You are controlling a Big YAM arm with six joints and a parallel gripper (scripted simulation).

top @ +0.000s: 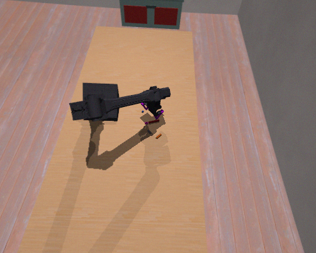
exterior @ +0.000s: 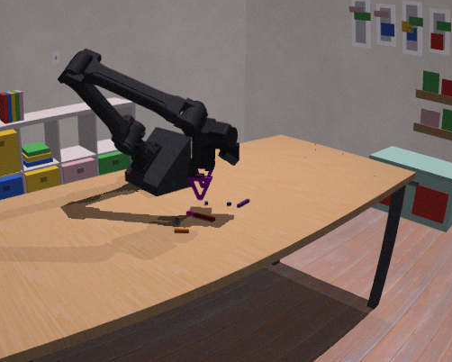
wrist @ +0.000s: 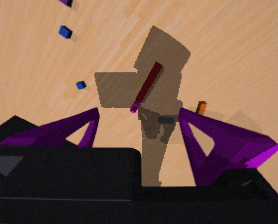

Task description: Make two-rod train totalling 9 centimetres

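A red rod (top: 153, 121) (exterior: 203, 217) (wrist: 149, 82) lies flat on the table. A short magenta rod (top: 146, 123) (exterior: 190, 213) (wrist: 134, 107) lies at its end, roughly in line; no clear gap shows. My gripper (top: 152, 113) (wrist: 138, 112) is open and empty, above the table close to the magenta end. A grey rod (top: 150, 132) (exterior: 176, 221) (wrist: 166, 120) and an orange rod (top: 158, 136) (exterior: 181, 230) (wrist: 202, 107) lie apart from the pair.
One blue rod (top: 142, 111) (exterior: 206, 203) (wrist: 81, 85) and another blue rod (exterior: 229, 203) (wrist: 65, 32) lie to the left in the wrist view. A purple rod (exterior: 243, 203) (wrist: 65, 2) lies beyond them, cut off by the wrist view's top edge. The arm's shadow covers the pair.
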